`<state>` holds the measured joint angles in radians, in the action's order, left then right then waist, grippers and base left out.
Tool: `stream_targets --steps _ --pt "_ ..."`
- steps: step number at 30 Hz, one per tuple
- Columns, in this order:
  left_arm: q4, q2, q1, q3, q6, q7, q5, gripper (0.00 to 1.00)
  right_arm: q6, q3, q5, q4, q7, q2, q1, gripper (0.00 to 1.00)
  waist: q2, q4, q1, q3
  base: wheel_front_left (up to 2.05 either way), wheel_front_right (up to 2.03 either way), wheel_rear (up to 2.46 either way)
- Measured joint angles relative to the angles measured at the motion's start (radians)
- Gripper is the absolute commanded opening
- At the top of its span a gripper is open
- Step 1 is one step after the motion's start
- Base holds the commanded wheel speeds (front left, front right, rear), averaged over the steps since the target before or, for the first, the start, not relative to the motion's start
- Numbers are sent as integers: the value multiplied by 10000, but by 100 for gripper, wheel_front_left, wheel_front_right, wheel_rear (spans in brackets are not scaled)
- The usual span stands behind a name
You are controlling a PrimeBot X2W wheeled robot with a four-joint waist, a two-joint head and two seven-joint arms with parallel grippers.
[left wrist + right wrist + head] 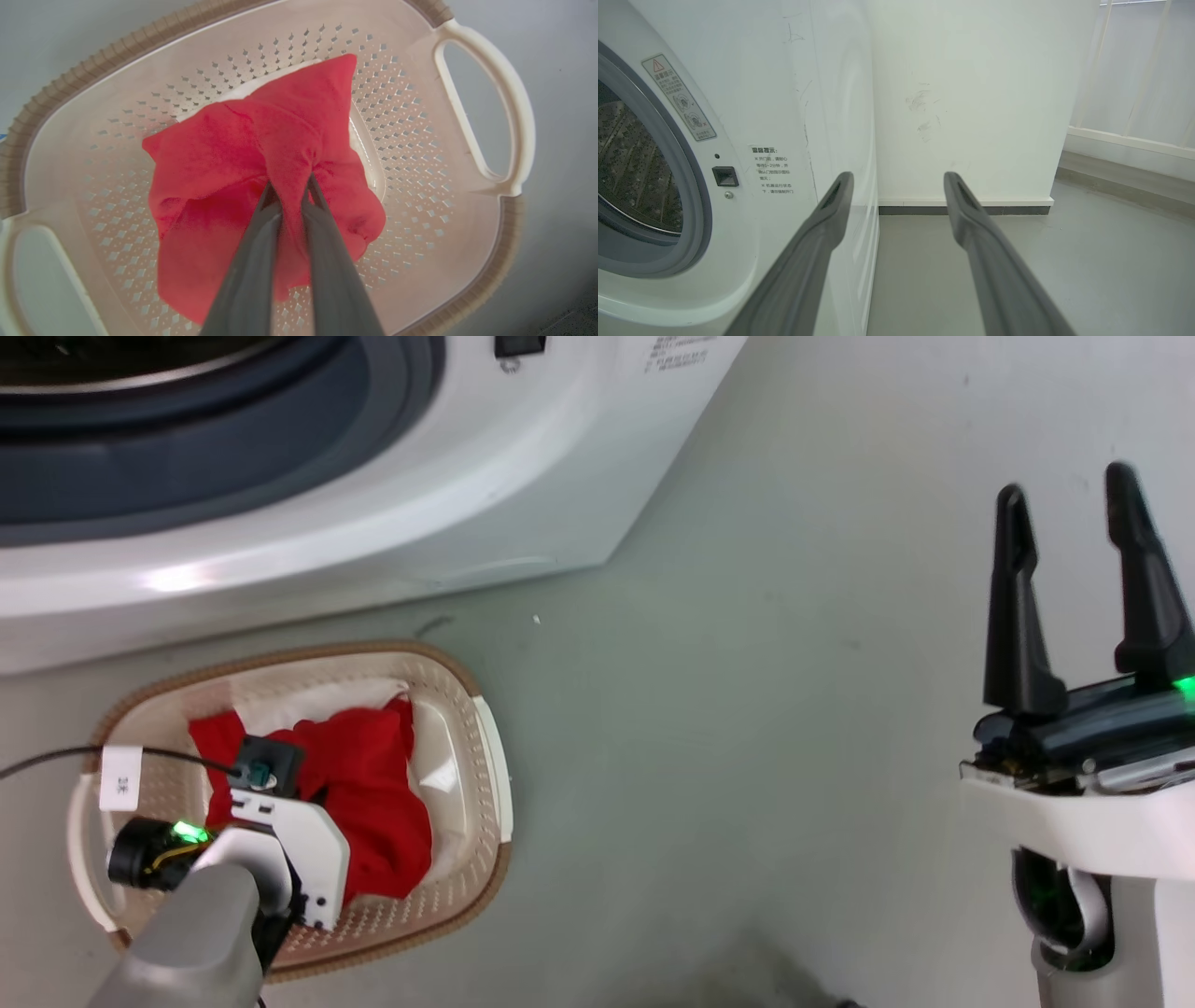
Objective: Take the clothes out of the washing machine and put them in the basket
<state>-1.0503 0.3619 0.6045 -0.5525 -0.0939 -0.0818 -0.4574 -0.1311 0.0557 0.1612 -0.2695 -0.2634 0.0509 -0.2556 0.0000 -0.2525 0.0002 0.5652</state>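
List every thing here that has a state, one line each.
left claw: shut on the clothes, above the basket.
right claw: open, holding nothing.
clothes: bunched inside the basket, one fold pinched by the left claw.
basket: upright on the floor, holding the clothes.
washing machine: porthole uncovered; the part of the drum in view is bare.

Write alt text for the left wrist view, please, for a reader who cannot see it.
The left tool is shut on a fold of the red garment, which spreads inside a cream perforated laundry basket with a brown woven-look rim.
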Motion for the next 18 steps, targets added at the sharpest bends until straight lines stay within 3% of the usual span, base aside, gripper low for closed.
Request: stream_targets --steps 10,18 --pt "-1569 90 1614 -1022 -132 387 965 0 0 -263 307 -201 0 -2 -735 100 0 -265 1 1899 0 0 0" --pt "-2073 0 2136 -1206 -176 621 1012 0 0 -347 303 -257 0 -2 -1006 100 0 -282 0 2803 0 0 0"
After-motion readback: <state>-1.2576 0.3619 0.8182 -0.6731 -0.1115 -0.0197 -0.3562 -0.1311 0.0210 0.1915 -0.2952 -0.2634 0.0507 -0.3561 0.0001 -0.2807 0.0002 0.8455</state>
